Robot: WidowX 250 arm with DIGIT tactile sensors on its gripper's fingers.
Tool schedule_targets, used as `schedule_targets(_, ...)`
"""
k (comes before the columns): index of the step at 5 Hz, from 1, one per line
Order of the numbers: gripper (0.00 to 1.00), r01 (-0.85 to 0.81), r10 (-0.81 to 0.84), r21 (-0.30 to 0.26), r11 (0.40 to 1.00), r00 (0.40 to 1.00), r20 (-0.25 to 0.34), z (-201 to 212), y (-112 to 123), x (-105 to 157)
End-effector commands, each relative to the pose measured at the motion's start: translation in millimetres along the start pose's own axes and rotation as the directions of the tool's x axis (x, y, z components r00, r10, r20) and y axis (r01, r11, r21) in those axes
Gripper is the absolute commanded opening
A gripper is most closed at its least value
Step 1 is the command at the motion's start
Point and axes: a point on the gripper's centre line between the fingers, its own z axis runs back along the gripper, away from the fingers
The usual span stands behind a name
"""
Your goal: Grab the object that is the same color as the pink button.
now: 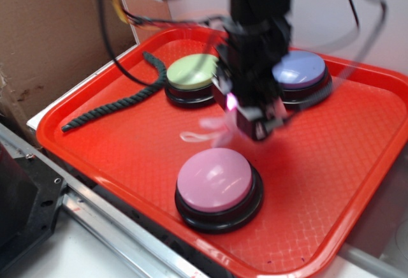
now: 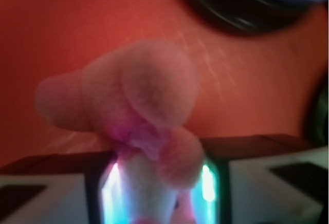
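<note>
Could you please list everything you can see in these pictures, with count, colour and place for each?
Tray: one, red, under everything.
Pink button: one, pink dome on black base, front of tray.
Green button: one, light green dome on black base, back left.
Purple-blue button: one, on black base, back right, partly behind the arm.
Rope: one, dark green, twisted, left side of tray.
Plush toy: one, pink, fuzzy, held between the fingers; a white string loop trails from it.
Cardboard: brown, behind the tray at left.
Gripper: one, black, above tray centre, shut on the plush toy; blurred.
</note>
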Motion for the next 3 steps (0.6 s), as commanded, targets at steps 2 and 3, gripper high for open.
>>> schedule_targets(2, 0.0, -0.36, 0.363, -0.057, 0.931, 0.928, 0.084, 124, 81, -94)
schedule_targets(3, 0.0, -0.47, 0.476, -0.076, 0.879, 0.868, 0.14, 142, 104, -128)
